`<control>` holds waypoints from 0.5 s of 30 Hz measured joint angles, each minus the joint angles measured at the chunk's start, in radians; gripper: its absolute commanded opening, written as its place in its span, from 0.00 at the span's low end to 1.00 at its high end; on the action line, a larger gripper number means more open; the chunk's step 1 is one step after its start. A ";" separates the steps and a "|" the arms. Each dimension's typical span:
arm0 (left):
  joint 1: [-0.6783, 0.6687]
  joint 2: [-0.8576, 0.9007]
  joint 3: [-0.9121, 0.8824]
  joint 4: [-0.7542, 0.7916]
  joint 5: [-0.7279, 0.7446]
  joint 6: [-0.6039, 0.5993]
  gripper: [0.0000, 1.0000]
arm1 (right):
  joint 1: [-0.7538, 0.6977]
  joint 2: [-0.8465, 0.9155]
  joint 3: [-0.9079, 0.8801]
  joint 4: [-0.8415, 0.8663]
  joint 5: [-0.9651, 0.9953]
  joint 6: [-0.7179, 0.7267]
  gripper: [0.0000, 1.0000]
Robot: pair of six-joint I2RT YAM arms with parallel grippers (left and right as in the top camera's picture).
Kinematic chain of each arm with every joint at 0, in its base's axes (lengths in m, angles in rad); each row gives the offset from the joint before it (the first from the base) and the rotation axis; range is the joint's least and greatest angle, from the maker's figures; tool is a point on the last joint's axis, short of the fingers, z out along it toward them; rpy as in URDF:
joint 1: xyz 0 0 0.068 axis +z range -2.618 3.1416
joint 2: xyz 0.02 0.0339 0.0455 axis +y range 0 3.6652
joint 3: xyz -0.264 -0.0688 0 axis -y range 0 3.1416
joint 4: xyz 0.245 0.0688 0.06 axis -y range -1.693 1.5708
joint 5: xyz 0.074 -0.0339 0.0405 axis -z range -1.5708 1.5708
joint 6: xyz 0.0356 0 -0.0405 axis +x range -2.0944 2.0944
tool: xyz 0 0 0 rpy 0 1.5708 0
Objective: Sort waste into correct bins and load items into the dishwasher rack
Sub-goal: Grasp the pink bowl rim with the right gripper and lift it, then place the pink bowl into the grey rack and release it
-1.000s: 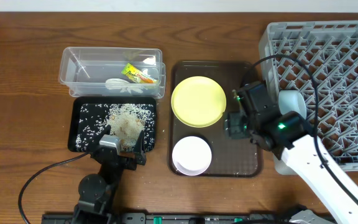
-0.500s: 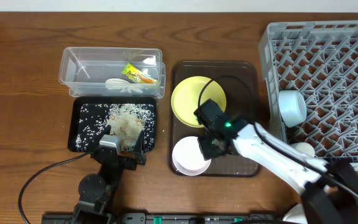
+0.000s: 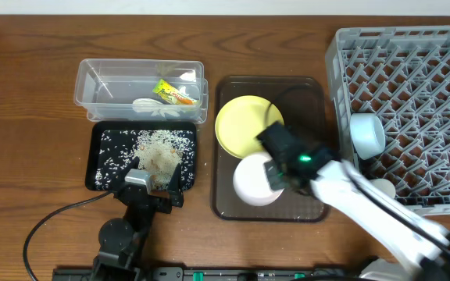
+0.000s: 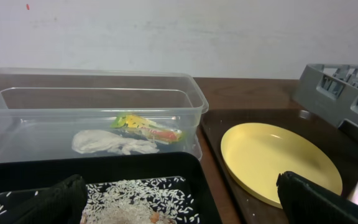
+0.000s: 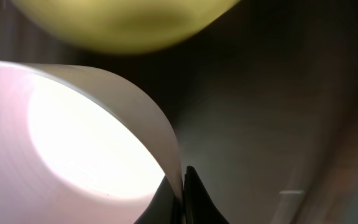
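Note:
My right gripper (image 3: 273, 171) is shut on the right rim of the small white bowl (image 3: 251, 184), tilting it above the brown serving tray (image 3: 307, 117). In the right wrist view the thin rim of the bowl (image 5: 73, 143) is pinched between my fingertips (image 5: 189, 198). The yellow-green plate (image 3: 244, 125) lies just behind it on the tray. My left gripper (image 3: 155, 170) hangs open over the black tray (image 3: 104, 160) of rice crumbs (image 4: 135, 198). The clear tub (image 3: 108, 86) holds the snack wrapper (image 3: 174, 92) and the white scrap (image 3: 153, 107). A light blue bowl (image 3: 367, 134) sits in the grey dishwasher rack (image 3: 420, 70).
The rack fills the right side, its near wall right beside the brown tray. The clear tub (image 4: 92, 99) and the plate (image 4: 278, 158) lie ahead of my left fingers (image 4: 319, 202). Bare wooden table (image 3: 22, 117) lies to the left.
The right arm came down over the brown tray and shut on the white bowl's rim. The bowl has shifted right and toward the plate. The left arm is unmoved.

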 measured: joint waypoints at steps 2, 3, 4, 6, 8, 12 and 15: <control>0.000 0.000 0.000 0.000 0.000 0.000 0.99 | -0.047 -0.100 0.009 0.018 0.137 0.000 0.01; 0.000 0.000 0.000 0.000 0.000 0.000 0.99 | -0.069 -0.144 0.014 0.030 0.203 0.000 0.01; 0.000 0.000 0.000 0.000 0.000 0.000 0.99 | -0.097 -0.187 0.018 0.047 0.271 0.001 0.01; 0.000 0.000 0.000 0.000 0.000 0.000 0.99 | -0.151 -0.259 0.023 0.097 0.405 0.000 0.01; 0.000 0.000 0.000 0.000 0.000 0.000 0.99 | -0.214 -0.311 0.026 0.153 0.521 0.000 0.01; 0.000 0.000 0.000 0.000 0.000 0.000 0.99 | -0.341 -0.330 0.028 0.269 0.665 -0.010 0.01; 0.000 0.000 0.000 0.000 0.000 0.000 0.99 | -0.443 -0.288 0.029 0.375 0.718 -0.046 0.01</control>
